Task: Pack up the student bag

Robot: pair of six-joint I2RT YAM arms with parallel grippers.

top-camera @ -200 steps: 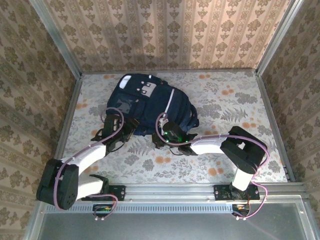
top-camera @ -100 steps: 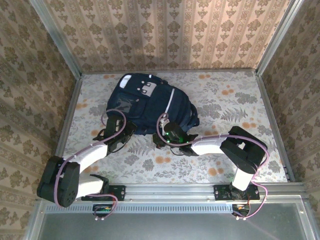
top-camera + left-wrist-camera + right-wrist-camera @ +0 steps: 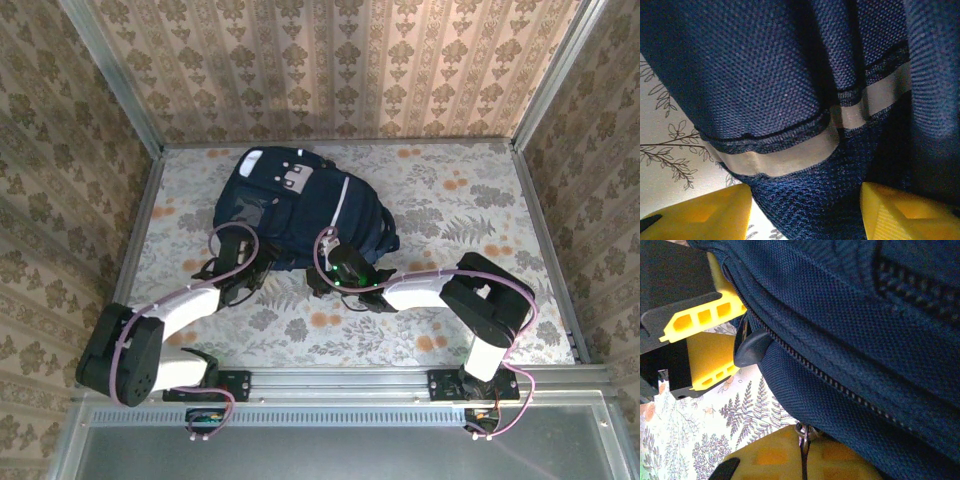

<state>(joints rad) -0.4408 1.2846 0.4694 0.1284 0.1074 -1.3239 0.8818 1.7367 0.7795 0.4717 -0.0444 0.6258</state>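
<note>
- The student bag (image 3: 300,210) lies on the table (image 3: 470,220), left of centre and towards the far side, with its near edge facing my two arms
- My left jaws stand wide at the bag's near-left corner, one finger on either side of a fold of navy mesh crossed by the white stripe (image 3: 780,160)
- They straddle that fold without pinching it, placed, I judge, to steady or lift that side
- My right jaws are closed tight at the middle of the near edge, hard by the zip (image 3: 840,385)
- The zip pull (image 3: 802,434) sits right between my closed fingertips, and it looks pinched
- My read is that one side braces the fabric while the other works the zip, since the bag must open before anything goes in
- The stretch of zip I can see looks closed, so I'd say packing proper has not begun
</note>
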